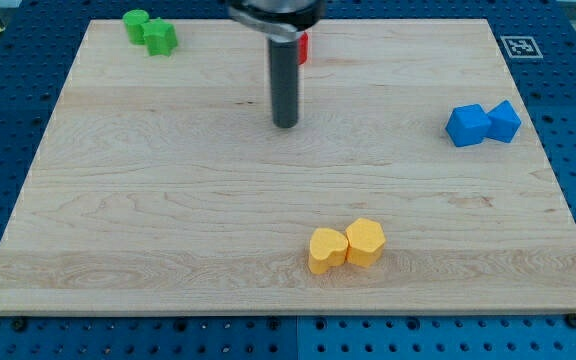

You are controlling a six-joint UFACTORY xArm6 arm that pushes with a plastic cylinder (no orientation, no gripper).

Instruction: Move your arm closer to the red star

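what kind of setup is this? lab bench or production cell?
Likely a lab test bench, not production: a wooden board on a blue perforated table, a fiducial marker at the board's corner, and small coloured blocks like the yellow pair. My tip is moving just below the mostly hidden red block.

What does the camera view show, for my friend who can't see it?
My tip is moving over a wooden board, just below a mostly hidden red block. Green blocks sit top left, blue blocks right, yellow blocks near the bottom.
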